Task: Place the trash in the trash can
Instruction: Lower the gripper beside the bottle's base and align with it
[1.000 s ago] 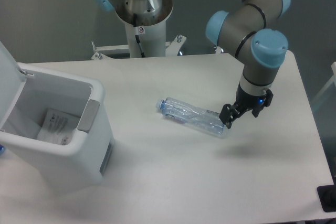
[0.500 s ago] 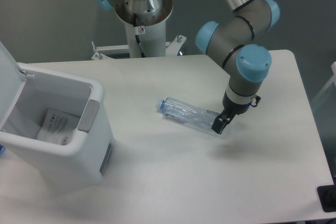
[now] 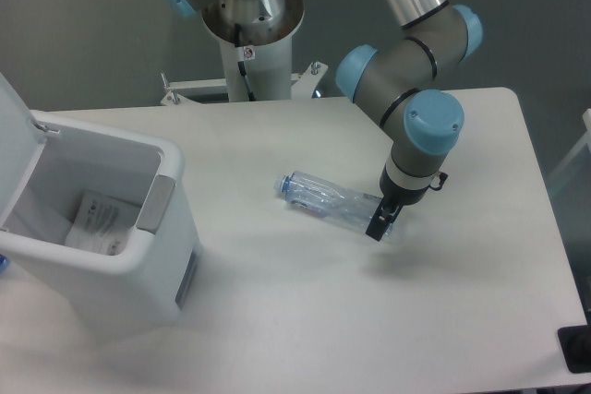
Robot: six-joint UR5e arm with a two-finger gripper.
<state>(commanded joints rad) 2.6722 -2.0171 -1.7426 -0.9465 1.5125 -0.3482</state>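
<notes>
Right now your gripper point(image 3: 378, 225) sits at the base end of the bottle point(image 3: 334, 205), its dark fingertips overlapping the clear plastic there. From this angle the fingers look like one narrow black shape, so you cannot tell how wide they stand or whether they actually have hold of the bottle.

Your arm point(image 3: 406, 48) comes down from the top of the view, bends through grey joints with light blue caps, and ends in a wrist pointing almost straight down at the table point(image 3: 305, 320).

That bottle lies on its side near the middle of the table, crushed, with its bluish cap end toward the left and its base toward the gripper.

At the left edge stands the bin point(image 3: 102, 237), white and boxy, with a grey panel on the side facing the bottle and its lid point(image 3: 14, 149) tipped up and open. Inside it lies the wrapper point(image 3: 97, 219), flat, white, with small dark print. Bin and bottle are well apart.
</notes>
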